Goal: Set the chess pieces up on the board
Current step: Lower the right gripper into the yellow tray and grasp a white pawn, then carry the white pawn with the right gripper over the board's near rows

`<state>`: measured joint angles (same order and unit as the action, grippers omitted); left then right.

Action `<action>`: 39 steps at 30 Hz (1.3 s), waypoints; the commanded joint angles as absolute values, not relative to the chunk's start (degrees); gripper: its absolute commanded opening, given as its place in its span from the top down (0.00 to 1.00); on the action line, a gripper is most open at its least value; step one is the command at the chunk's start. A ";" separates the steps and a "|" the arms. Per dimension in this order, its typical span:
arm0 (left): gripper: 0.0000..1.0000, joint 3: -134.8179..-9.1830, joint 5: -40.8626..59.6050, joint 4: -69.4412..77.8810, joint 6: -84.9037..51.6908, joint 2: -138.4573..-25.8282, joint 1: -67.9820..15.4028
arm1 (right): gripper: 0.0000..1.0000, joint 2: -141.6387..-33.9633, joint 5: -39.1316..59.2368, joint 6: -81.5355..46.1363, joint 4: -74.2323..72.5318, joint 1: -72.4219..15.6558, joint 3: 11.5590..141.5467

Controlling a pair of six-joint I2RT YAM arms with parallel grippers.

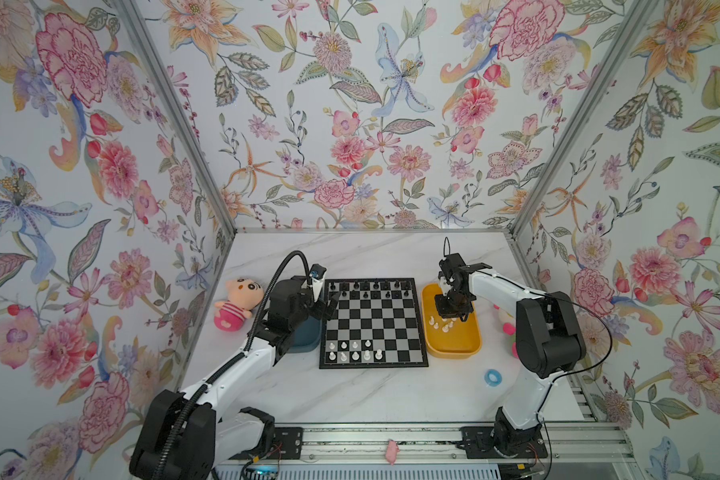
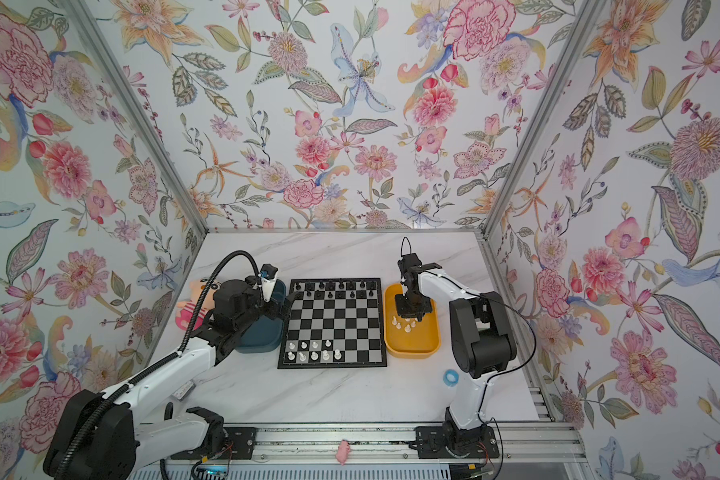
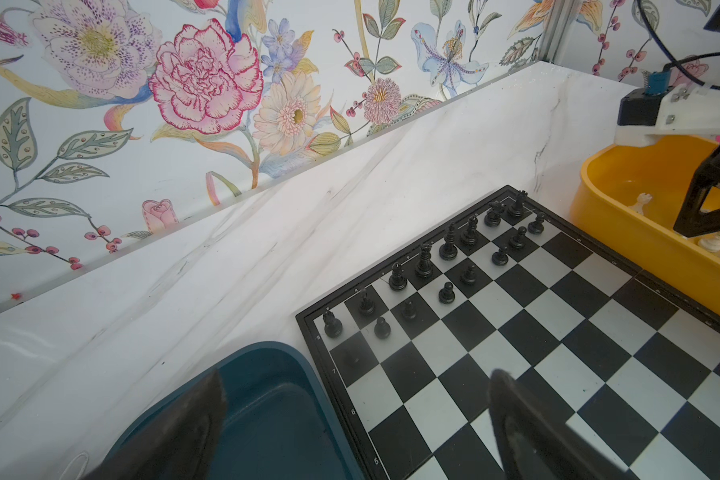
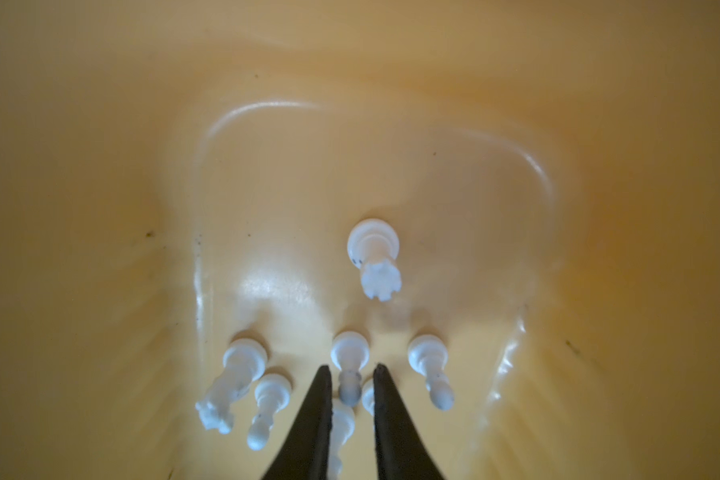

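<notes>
- One white pawn (image 4: 350, 355) stood upright on the floor of the yellow tray (image 4: 350, 124), directly between the fingertips of the right gripper (image 4: 352, 368).
- The gripper's dark fingers (image 4: 314, 415) were drawn narrow, one on each side of the pawn's head. A thin strip of tray showed on both sides, and no contact could be seen.
- Other white pieces crowded close by. There was a pawn just outside each finger, a taller crowned piece beyond one of them, and two more partly hidden under the fingers.
- A white rook (image 4: 375, 257) stood apart, further ahead of the tips.
- In both top views the yellow tray lay just beside the right edge of the board (image 1: 391, 328), with the right gripper reaching down into its far half.
- Nine of the chess pieces (image 1: 355, 351) stood on the board's near-left squares, five in the nearest row and four in the row behind.
- The black chessmen (image 1: 364, 286) lined the two far rows.
- The left gripper (image 3: 358, 374) was at the board's far-left corner with its fingers spread wide and nothing between them. One finger was over the dark teal tray (image 3: 267, 415) and the other over the board.
- A plush doll (image 1: 235, 303) lay left of the teal tray, and a blue ring (image 1: 493, 377) lay on the table near the right arm.
</notes>
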<state>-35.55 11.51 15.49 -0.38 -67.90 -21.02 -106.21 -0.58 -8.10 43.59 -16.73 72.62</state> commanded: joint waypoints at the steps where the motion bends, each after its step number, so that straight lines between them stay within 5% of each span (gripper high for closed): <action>1: 0.01 -36.83 10.42 16.05 0.51 -67.94 -21.41 | 0.81 -107.03 0.06 -7.47 43.15 -16.48 71.99; 19: 0.01 -35.97 10.02 15.88 0.62 -66.37 -21.28 | 0.99 -105.64 0.48 -7.91 43.61 -16.48 72.37; 39: 0.01 -32.05 10.02 17.52 0.53 -62.45 -20.41 | 1.00 -100.39 -2.09 -11.44 55.97 -31.14 87.61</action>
